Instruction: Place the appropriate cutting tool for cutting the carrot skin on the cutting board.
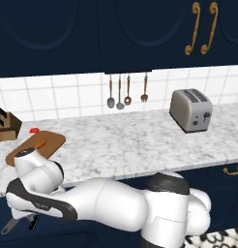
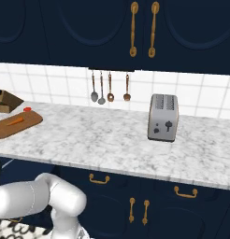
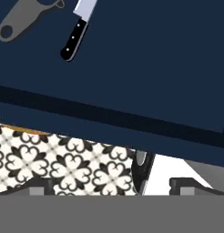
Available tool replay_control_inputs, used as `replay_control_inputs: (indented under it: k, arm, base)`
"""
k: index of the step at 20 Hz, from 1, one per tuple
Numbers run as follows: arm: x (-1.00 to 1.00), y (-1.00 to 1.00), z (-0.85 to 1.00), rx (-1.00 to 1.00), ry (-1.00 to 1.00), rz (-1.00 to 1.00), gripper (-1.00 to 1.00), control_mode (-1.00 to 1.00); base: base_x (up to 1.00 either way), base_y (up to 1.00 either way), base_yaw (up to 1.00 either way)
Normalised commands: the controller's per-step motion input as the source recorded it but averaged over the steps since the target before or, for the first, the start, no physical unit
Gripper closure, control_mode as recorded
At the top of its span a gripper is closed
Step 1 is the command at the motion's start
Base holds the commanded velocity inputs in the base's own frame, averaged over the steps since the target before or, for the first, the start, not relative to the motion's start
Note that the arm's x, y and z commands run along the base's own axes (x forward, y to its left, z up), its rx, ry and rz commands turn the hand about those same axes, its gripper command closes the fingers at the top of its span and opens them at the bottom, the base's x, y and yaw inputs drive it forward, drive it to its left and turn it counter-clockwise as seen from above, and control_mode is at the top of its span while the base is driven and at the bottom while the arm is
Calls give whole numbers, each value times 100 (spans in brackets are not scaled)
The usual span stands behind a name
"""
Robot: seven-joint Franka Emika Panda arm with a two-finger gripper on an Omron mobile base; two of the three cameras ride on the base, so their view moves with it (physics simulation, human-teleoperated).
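Note:
The cutting tool, a grey peeler [image 3: 22, 20], lies on a dark blue surface at the top left of the hand view, beside a black-handled knife [image 3: 77, 32]. My gripper [image 3: 114, 184] is open with nothing between its fingers, well short of both. In the left base view my arm bends down below the counter's front edge at the lower left, where the grey peeler [image 1: 9, 225] shows. On the counter's left end the brown cutting board [image 1: 48, 143] [image 2: 28, 121] carries the small orange carrot [image 1: 40, 144] [image 2: 15, 121].
A tan knife block [image 1: 6, 126] [image 2: 5, 100] and a small red object [image 1: 34, 130] [image 2: 27, 109] stand behind the board. A toaster [image 1: 191, 110] [image 2: 163, 117] sits to the right, and utensils [image 1: 120, 92] hang on the tiled wall. Patterned floor tiles [image 3: 63, 164] lie below.

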Motion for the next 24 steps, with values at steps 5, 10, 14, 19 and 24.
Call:
replay_control_inputs:
  k: [5, 10, 14, 19, 24]
  arm:
    - [22, 13, -54, 1, 0, 0, -100, -100]
    - [16, 12, -61, 4, 0, 0, -100, -100]
    - [7, 14, -55, 3, 0, 0, -100, -100]
    - [3, 7, -55, 6, 0, -1, -100, -100]
    - [-10, 0, -47, 7, 0, -8, -100, -100]
  base:
    - [0, 0, 0]
    - [0, 0, 0]
    - [0, 0, 0]
    - [0, 0, 0]
    - [0, 0, 0]
